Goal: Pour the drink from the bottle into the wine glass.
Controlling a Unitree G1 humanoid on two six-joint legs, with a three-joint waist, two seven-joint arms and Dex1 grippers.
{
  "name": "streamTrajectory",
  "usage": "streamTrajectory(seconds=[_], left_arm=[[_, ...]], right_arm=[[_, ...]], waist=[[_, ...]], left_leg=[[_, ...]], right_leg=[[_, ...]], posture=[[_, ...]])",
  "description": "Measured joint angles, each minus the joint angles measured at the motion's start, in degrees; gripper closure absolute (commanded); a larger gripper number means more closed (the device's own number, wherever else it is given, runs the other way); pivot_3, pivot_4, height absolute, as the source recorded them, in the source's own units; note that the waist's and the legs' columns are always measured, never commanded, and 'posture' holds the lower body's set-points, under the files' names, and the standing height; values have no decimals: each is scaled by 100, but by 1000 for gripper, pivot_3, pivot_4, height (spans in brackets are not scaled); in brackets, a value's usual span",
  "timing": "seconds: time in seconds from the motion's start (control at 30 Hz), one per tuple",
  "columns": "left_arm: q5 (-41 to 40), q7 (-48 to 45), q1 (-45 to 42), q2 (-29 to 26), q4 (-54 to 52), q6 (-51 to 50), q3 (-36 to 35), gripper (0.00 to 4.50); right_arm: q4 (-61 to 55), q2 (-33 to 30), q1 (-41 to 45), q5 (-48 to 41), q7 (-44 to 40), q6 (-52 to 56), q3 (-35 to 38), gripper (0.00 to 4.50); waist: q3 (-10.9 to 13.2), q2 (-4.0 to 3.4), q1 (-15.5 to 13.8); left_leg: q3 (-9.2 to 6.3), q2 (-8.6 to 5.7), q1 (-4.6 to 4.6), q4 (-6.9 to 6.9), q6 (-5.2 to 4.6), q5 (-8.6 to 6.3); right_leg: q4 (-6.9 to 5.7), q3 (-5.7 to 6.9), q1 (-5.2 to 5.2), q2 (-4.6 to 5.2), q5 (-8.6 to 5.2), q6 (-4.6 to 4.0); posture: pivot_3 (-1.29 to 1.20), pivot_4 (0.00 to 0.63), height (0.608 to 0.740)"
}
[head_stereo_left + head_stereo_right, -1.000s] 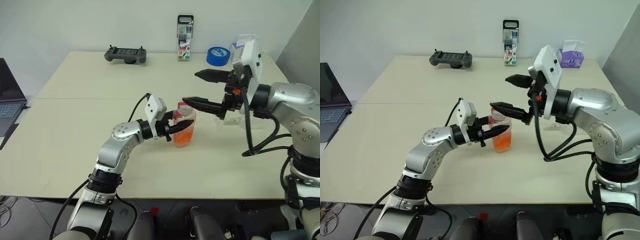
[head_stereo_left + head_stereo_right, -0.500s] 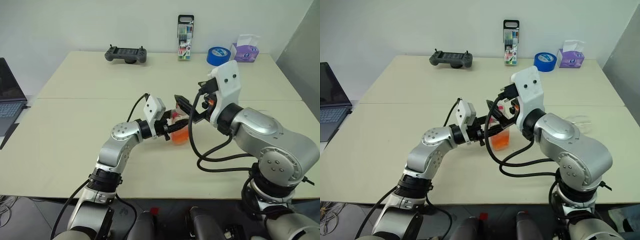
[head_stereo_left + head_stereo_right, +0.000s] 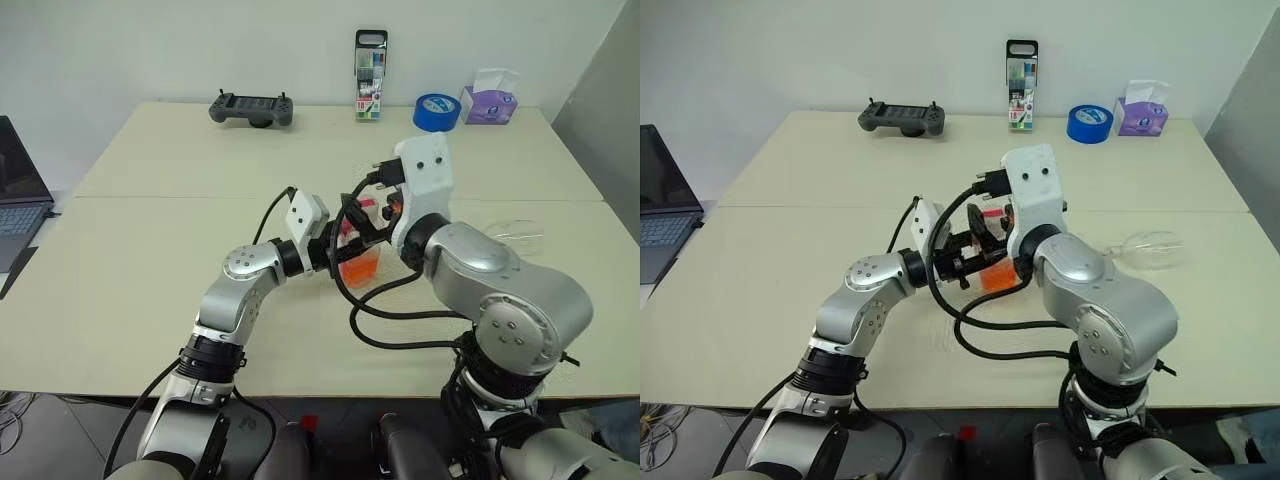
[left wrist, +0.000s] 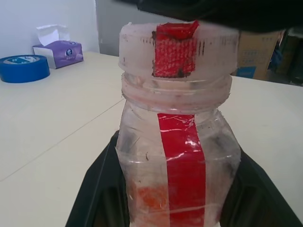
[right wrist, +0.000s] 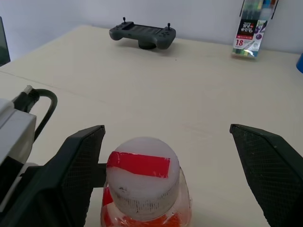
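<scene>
Bottle held, cap still on, pour not yet begun. We see the left gripper [image 4: 170, 198] clamped on the body of the bottle [image 4: 176, 156], its two black fingers pressed against either flank of the clear plastic, with the bottle standing upright on the table [image 3: 150, 260] near its middle. The cap [image 5: 142, 182], white with a red strip across its top, sits on the neck, so we judge the bottle unopened. The drink [image 3: 362, 268], an orange-red liquid, fills only the lower part of the bottle. The right gripper [image 5: 173, 170] is poised at cap height with its jaws spread wide, one finger to each side of the cap and neither touching it; we read this as the approach to unscrewing.

The wine glass [image 3: 1148, 247] lies on its side on the table, well apart from the bottle toward the robot's right, and we see no liquid in it.

Done, as far as we can judge: the bottle is secured in one gripper. Left: grip and remove the cap, stand the glass upright or otherwise bring it to the bottle, then tilt the bottle over the bowl. Along the far edge rest a game controller [image 3: 251, 108], a pack of markers [image 3: 370, 76], a roll of blue tape [image 3: 436, 111] and a tissue box [image 3: 489, 99], none of them involved.
</scene>
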State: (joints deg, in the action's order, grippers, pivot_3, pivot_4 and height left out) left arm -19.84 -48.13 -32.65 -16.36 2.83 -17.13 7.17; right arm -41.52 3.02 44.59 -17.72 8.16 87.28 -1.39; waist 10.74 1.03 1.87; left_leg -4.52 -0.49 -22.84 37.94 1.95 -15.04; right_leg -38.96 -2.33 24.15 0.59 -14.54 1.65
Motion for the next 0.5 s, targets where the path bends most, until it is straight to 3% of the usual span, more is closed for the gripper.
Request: streamTrajectory(seconds=[0.3,0.4,0.5], left_arm=[[77,-6,-39,66,64,17,2,2742],[81,-14,-67,63,110,26,0,2742],[95,-20,-73,69,119,28,4,2742]], right_arm=[[441,157,-4,337,43,-320,-161,0],[465,205,-4,410,58,-319,-175,541],[463,204,-3,443,11,-309,-216,1553]], waist=[[0,0,4],[0,0,4],[0,0,5]], left_leg=[[1,0,0,0,0,0],[0,0,0,0,0,0],[1,0,0,0,0,0]], right_leg=[[0,0,0,-2,0,0],[0,0,0,-3,0,0],[0,0,0,-4,0,0]], posture=[[0,150,740],[0,150,740],[0,150,740]])
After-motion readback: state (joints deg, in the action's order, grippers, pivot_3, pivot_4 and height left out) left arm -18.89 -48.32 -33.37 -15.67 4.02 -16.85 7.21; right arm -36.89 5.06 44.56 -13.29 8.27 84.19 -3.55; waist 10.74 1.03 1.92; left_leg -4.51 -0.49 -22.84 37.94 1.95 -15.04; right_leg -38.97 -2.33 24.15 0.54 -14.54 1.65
